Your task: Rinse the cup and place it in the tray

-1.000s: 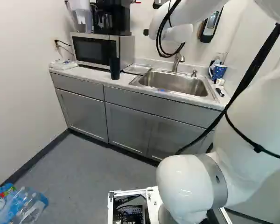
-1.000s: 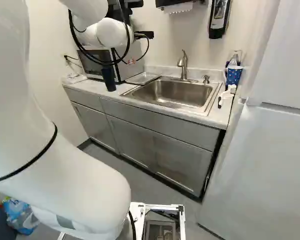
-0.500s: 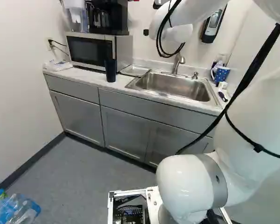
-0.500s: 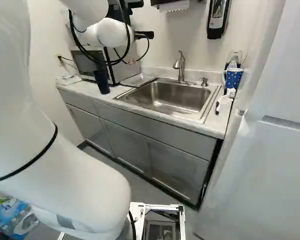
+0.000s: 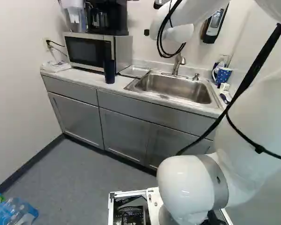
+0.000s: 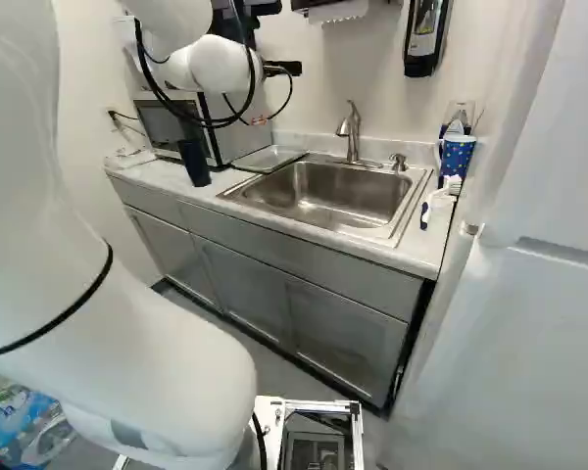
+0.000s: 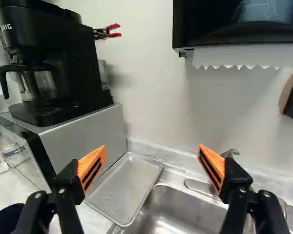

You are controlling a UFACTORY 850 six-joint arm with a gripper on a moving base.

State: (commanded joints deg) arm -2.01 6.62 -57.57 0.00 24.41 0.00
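Observation:
A black part of my gripper (image 6: 282,69) shows beside the white wrist in the right base view; the rest is hidden. In the wrist view the gripper (image 7: 152,165) stands wide open, nothing between its fingers, the metal tray (image 7: 124,187) beyond and below them. A dark tall cup (image 5: 109,71) stands upright on the counter before the microwave; its dark top (image 7: 6,219) shows beside one finger in the wrist view. A blue mug with white dots (image 6: 457,153) is at the counter's far right. The sink (image 6: 333,193) lies between tray and mug, under the faucet (image 6: 352,131).
The microwave (image 5: 91,50) carries a coffee maker (image 7: 49,63). A paper towel dispenser (image 7: 239,29) and a soap dispenser (image 6: 426,37) hang on the wall. A brush (image 6: 437,199) lies near the mug. Grey cabinets (image 5: 126,133) stand ahead; bottles (image 5: 16,213) are on the floor.
The base has moved: counter, sink and microwave have shifted leftward in both base views. Against its joint the arm looks unmoved. The dark cup keeps its place on the counter.

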